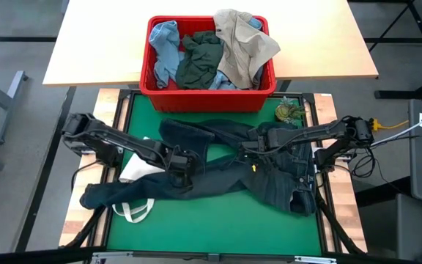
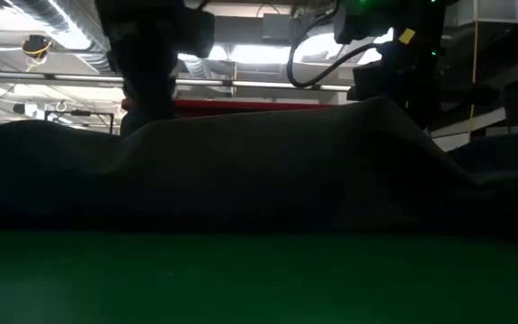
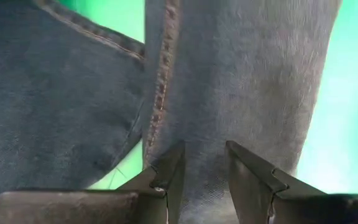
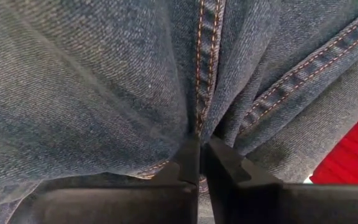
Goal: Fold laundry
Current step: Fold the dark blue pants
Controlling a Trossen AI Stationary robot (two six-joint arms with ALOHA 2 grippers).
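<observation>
From above, the dark navy denim jeans (image 1: 226, 172) lay spread across the green mat (image 1: 218, 224), my left gripper (image 1: 179, 167) and right gripper (image 1: 249, 149) both on them. Left wrist view — fingers (image 3: 166, 177) open over denim. Right wrist view — fingers (image 4: 188, 165) pinched together on a seam fold.
</observation>
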